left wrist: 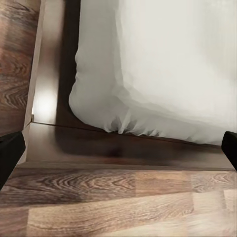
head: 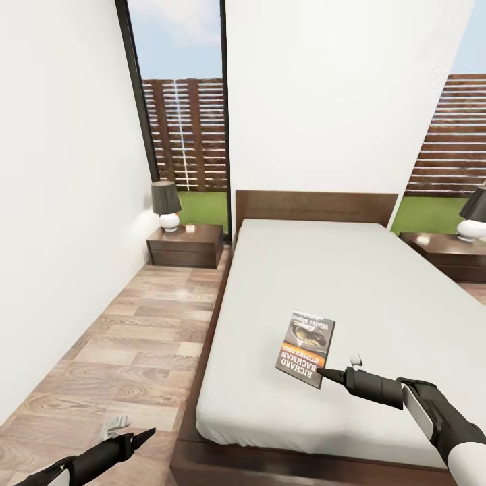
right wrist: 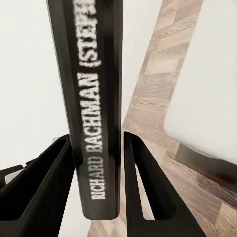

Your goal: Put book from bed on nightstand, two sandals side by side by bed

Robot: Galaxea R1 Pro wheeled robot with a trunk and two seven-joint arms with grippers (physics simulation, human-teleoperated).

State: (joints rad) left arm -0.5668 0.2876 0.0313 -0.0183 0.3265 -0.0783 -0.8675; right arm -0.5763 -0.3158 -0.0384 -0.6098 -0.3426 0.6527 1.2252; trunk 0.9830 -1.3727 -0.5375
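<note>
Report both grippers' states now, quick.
Left gripper: open, holding nothing, high above the near left corner of the bed.
Right gripper: closed on the book, its spine between the fingers.

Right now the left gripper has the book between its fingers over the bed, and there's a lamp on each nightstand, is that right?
Not quite: the right gripper has the book, not the left. The right wrist view shows the spine between its fingers. The book is over the bed, and each nightstand carries a lamp.

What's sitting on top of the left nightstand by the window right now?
On the low dark brown nightstand stands a white-based lamp with a dark shade, with a small pale item beside it, too small to identify. No book there; the dark paperback is at the right gripper.
</note>
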